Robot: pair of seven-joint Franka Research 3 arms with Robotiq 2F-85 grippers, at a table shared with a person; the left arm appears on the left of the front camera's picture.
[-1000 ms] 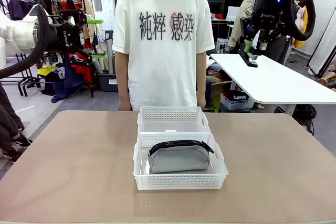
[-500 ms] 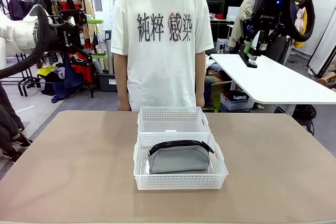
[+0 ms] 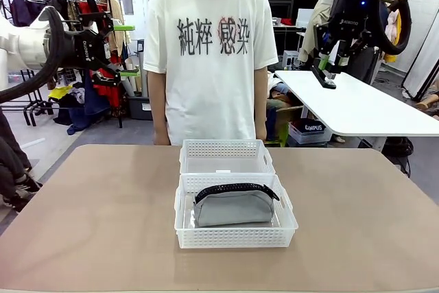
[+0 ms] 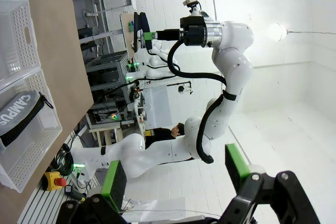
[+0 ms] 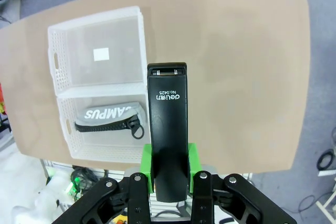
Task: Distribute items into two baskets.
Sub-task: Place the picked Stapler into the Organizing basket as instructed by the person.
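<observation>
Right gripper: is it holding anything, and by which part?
Yes. The right gripper clamps the black stapler at one end; its other end juts out.

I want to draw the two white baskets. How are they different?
The near basket holds the grey pouch; the far basket holds nothing. The far basket has a white sticker on its base; none can be seen in the near basket, where the pouch covers the base. In the right wrist view the far basket looks larger. Both are white plastic with lattice sides, standing close together on the table.
</observation>
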